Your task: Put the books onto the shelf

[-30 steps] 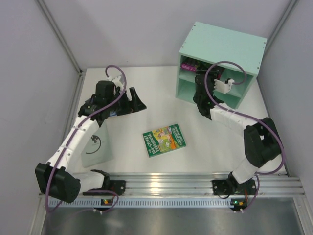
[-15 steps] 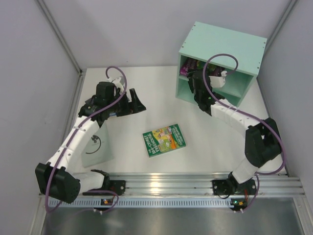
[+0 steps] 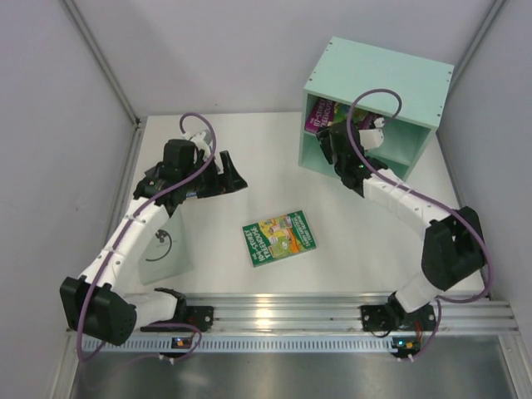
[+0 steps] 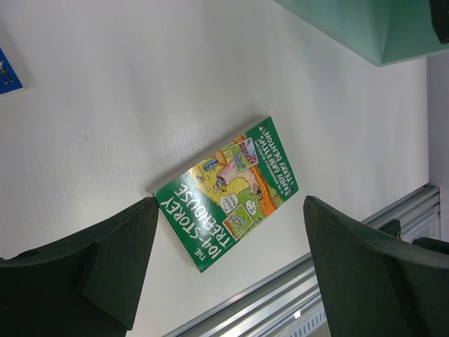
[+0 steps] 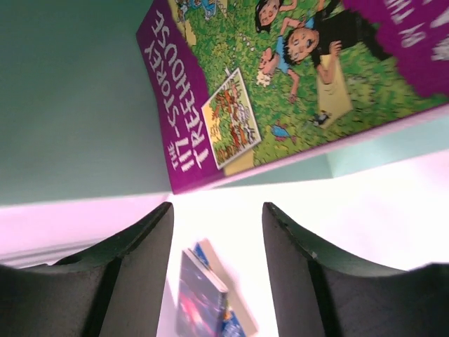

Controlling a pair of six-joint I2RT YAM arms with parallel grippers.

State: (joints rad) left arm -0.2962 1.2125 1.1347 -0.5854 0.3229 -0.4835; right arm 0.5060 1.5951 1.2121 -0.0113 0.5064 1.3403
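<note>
The mint-green shelf (image 3: pixel 378 79) stands at the back right. A purple-and-green book (image 3: pixel 320 112) (image 5: pixel 280 77) lies flat in its upper compartment. My right gripper (image 3: pixel 337 140) (image 5: pixel 217 232) hovers just in front of that book, open and holding nothing. Past its fingers a dark blue-purple book (image 5: pixel 200 302) lies on a blue one (image 5: pixel 237 321) on a bright surface. A green book (image 3: pixel 279 236) (image 4: pixel 228 189) lies flat mid-table. My left gripper (image 3: pixel 229 174) (image 4: pixel 228 260) is raised above the table to the book's upper left, wide open and empty.
An aluminium rail (image 3: pixel 332 312) (image 4: pixel 316 295) runs along the near edge. A pale flat plate (image 3: pixel 166 249) lies under my left arm. Grey walls close in the table on both sides. The shelf's corner (image 4: pixel 365 28) shows in the left wrist view.
My right gripper has moved down and left along the shelf front, and the purple-and-green book now shows fully, lying flat in the upper compartment. The left arm and the green book have not moved.
</note>
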